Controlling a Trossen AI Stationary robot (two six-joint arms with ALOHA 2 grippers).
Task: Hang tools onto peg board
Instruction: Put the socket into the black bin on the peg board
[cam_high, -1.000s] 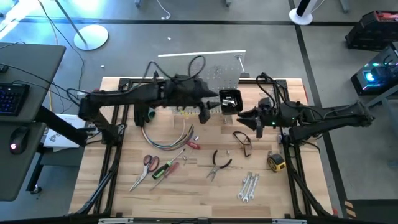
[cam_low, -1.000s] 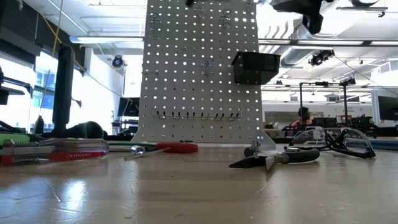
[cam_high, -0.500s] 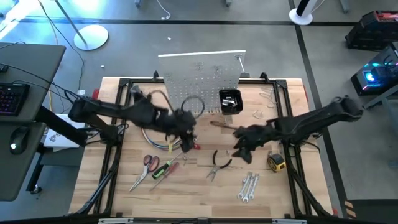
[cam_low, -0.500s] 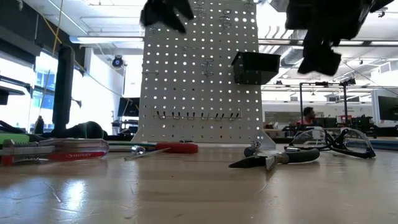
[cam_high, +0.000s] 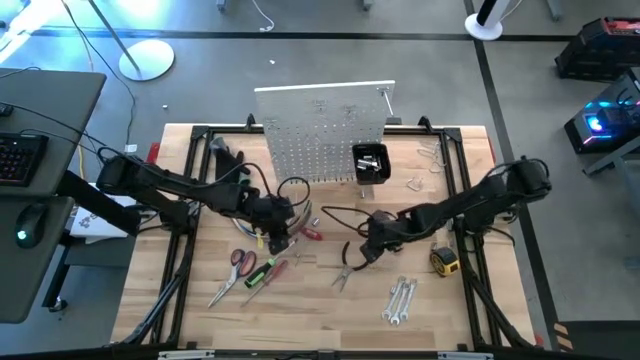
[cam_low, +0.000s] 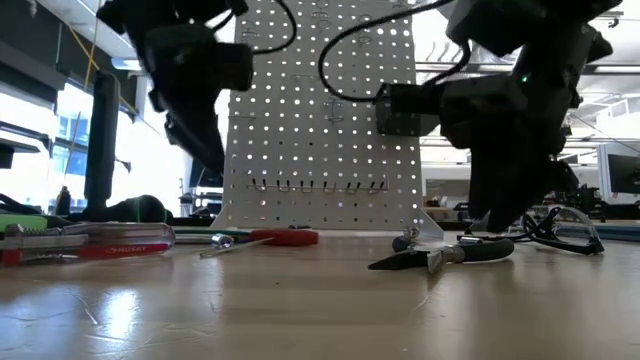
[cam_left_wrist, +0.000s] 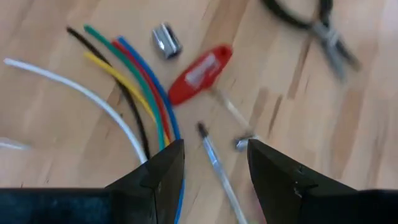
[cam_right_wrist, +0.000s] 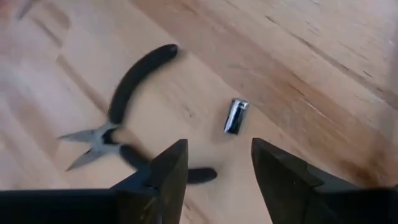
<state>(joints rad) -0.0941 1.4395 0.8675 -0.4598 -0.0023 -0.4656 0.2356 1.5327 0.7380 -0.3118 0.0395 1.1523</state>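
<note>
The white peg board (cam_high: 320, 128) stands upright at the table's far side, with a black bin (cam_high: 370, 163) fixed to it. Tools lie flat on the wood: red scissors (cam_high: 241, 262), a green screwdriver (cam_high: 262, 269), black-handled pliers (cam_right_wrist: 127, 106), wrenches (cam_high: 400, 298), a yellow tape measure (cam_high: 444, 262) and a small red-handled screwdriver (cam_left_wrist: 200, 74). My left gripper (cam_left_wrist: 211, 149) hangs open above the green screwdriver's thin shaft (cam_left_wrist: 214, 163), beside the coloured cables (cam_left_wrist: 127, 87). My right gripper (cam_right_wrist: 217, 152) hangs open over the pliers and a small silver piece (cam_right_wrist: 236, 116).
A black metal frame (cam_high: 190, 200) runs along the table's left and right sides. Clear safety glasses (cam_low: 560, 228) lie behind the right arm. Another small silver piece (cam_left_wrist: 166, 40) lies beyond the cable ends. Bare wood stretches along the near edge.
Both arms have dropped from in front of the peg board toward the table's near side and tipped their grippers downward. My left gripper has come down over the cables and the green screwdriver, and my right one over the pliers. No tool has moved.
</note>
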